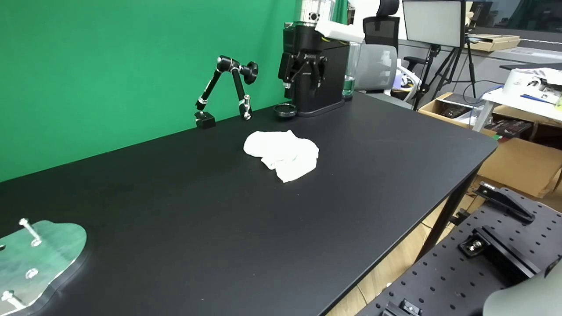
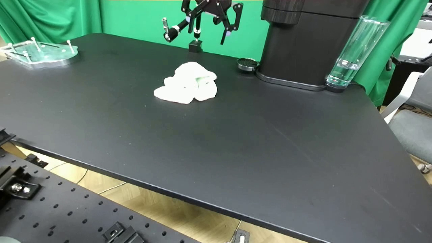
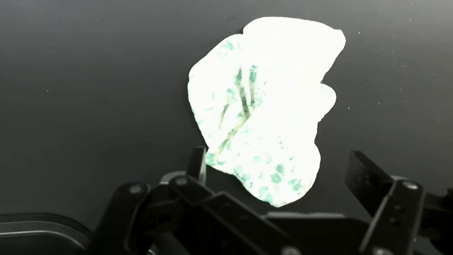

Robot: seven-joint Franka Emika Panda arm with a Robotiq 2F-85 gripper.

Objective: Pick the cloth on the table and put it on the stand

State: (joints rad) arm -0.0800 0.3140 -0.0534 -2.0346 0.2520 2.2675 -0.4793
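Black fingers (image 3: 368,181) stand wide apart on the claw (image 3: 281,172), gripping nothing. Below the claw, and mostly ahead of it in the wrist view, the white cloth (image 3: 263,106) with its green print lies crumpled on the counter (image 2: 270,152). Dropping straight down would probably pinch only the nearer end, since the bulk lies past the fingers; a shallow bite could let the folds slide out, while pressing too low could scrape the counter. To one side of the claw in an exterior view stands the black machine (image 2: 310,44) with its clear tank (image 2: 357,50), which a wide swing might knock. The jointed arm (image 2: 173,33) shows behind the claw; farthest off sits the pegged board (image 2: 49,54). Which of these is the stand I cannot tell, and a wrong guess would spoil the placing.
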